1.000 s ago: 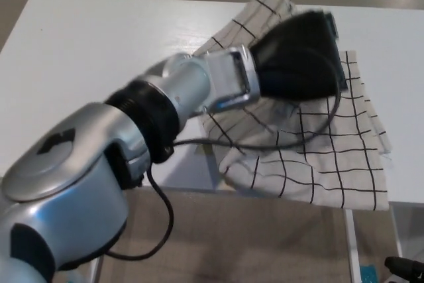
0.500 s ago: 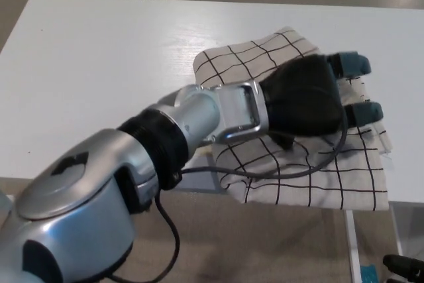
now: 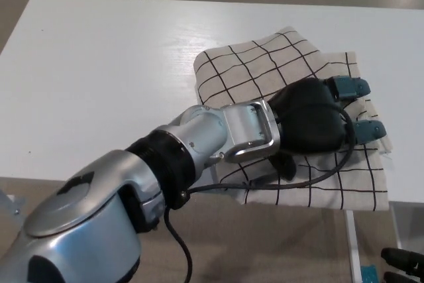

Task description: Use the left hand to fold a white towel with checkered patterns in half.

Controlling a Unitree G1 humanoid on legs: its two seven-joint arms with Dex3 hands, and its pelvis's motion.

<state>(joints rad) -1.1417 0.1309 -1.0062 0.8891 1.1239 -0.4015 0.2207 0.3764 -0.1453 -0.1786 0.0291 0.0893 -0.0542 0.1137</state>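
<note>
- Left robot hand (image 3: 317,122) lies flat on the towel (image 3: 265,71), fingers (image 3: 351,86) spread, gripping nothing.
- Towel lies folded at the counter (image 3: 99,64) edge; no writing visible.

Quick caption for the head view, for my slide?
Left hand rests open on the folded checkered towel at the white table's near edge.

Soft matt cloth towel (image 3: 265,71), smooth white table (image 3: 99,64), glossy silver-metal arm (image 3: 199,144), matt black left hand (image 3: 315,124).

The table (image 3: 99,64) lies bare left of the towel (image 3: 258,64).
</note>
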